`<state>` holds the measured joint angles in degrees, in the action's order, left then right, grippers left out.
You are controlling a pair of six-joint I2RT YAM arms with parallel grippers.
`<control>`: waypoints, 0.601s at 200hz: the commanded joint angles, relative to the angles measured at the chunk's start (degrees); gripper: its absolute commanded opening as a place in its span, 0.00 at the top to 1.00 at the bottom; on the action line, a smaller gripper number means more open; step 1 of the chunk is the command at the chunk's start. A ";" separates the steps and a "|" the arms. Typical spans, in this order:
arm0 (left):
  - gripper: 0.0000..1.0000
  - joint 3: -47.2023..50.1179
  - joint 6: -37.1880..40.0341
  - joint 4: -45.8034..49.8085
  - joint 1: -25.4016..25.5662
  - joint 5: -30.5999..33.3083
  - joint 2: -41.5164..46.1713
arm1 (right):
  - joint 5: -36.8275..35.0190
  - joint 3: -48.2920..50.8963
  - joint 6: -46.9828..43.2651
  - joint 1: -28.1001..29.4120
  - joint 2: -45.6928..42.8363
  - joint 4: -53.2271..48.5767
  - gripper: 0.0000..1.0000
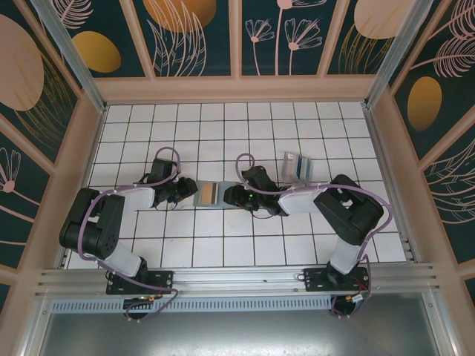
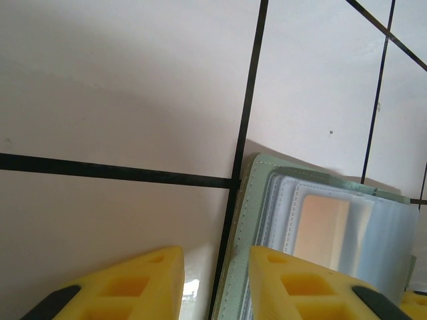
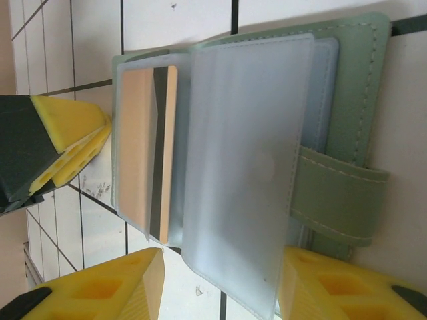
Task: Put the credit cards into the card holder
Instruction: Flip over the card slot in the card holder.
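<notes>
The sage-green card holder (image 1: pixel 208 194) lies open on the tiles between my two grippers, its clear sleeves and the tan card in them facing up. My left gripper (image 1: pixel 187 194) is at its left edge. In the left wrist view its jaws (image 2: pixel 217 287) stand apart across that edge, one finger (image 2: pixel 300 287) over the holder (image 2: pixel 257 220) and the other over bare tile. My right gripper (image 1: pixel 228 197) is at the holder's right side. Its jaws (image 3: pixel 220 280) are open around a raised clear sleeve (image 3: pixel 247 153) of the holder (image 3: pixel 350 100). The credit cards (image 1: pixel 300 165) lie behind my right arm.
The cards sit in a clear plastic tray (image 1: pixel 289 159) at the back right. In the right wrist view my left gripper's yellow fingers (image 3: pixel 67 147) touch the holder's far edge. White tiles lie bare in front and behind. Dark teal walls enclose the floor.
</notes>
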<state>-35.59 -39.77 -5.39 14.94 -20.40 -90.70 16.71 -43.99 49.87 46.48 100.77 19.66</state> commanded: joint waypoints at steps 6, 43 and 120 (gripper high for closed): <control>0.67 0.09 -0.69 -0.50 0.51 -1.74 -1.60 | 1.97 -1.35 -1.08 -0.43 -0.81 3.64 0.52; 0.67 3.56 -7.99 -9.83 -1.14 -9.74 -2.91 | 3.54 -4.06 -2.98 -0.35 1.04 4.29 0.52; 0.67 7.85 -14.22 -16.15 -6.94 -14.04 -0.04 | 4.97 -15.29 -7.95 2.38 9.04 2.41 0.49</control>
<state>-28.75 -52.40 -21.80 9.37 -32.67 -92.27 19.75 -54.94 44.97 47.62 106.91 22.11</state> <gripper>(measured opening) 0.322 0.511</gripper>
